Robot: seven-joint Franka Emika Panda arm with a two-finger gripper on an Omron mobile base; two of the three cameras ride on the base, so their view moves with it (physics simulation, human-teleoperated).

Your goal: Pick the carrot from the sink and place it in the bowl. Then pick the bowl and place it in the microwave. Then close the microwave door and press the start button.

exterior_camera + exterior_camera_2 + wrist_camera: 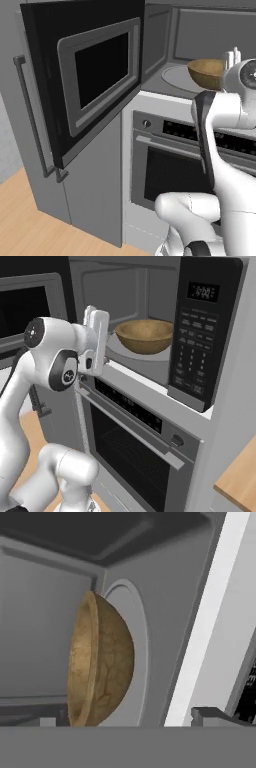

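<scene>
Seeing bowl (144, 336) sitting on microwave (202, 331) turntable | our hand (96, 338) is hanging released beside it | door (82, 75) gaping, start unpressed | carrot hidden

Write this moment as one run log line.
bowl: on turntable in microwave | tool: open, outside | microwave door: open

One bowl (144, 336) is sitting in one microwave (165, 311); one oven (135, 441) is standing below, one door (85, 75) hanging open.
</scene>
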